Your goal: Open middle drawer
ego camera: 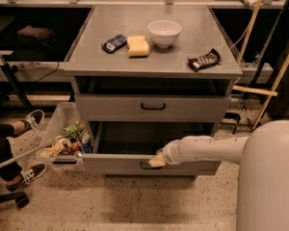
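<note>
Middle drawer [120,164]: pulled out of the grey cabinet, low in my view, its front well forward of the upper drawer [192,108] above it.
Drawer inside: a dark well; I can't make out anything in it.
Claw [157,161]: at the small black handle in the centre of the drawer front, touching it. I cannot tell whether it is clamped or loose.
Arm [209,149]: reaches in from the right, roughly level, along the drawer front.
Bowl [164,32]: white, upright on the table [135,13]; I see its pale inside and outer wall.
Beside bowl: yellow sponge [137,46] just to its left, blue packet [114,43] left of that, dark snack bar [204,60] near the right edge.
Bin [62,115]: clear, on the floor against the cabinet's left side, holding a jumble of packets and cans too muddled to name singly.
Hidden: handle mostly covered by the claw; whatever sits below the drawer front is blocked.
Cut off: robot body [269,177] by the right and bottom edges; a seated person's legs and shoes [32,119] by the left edge.
</note>
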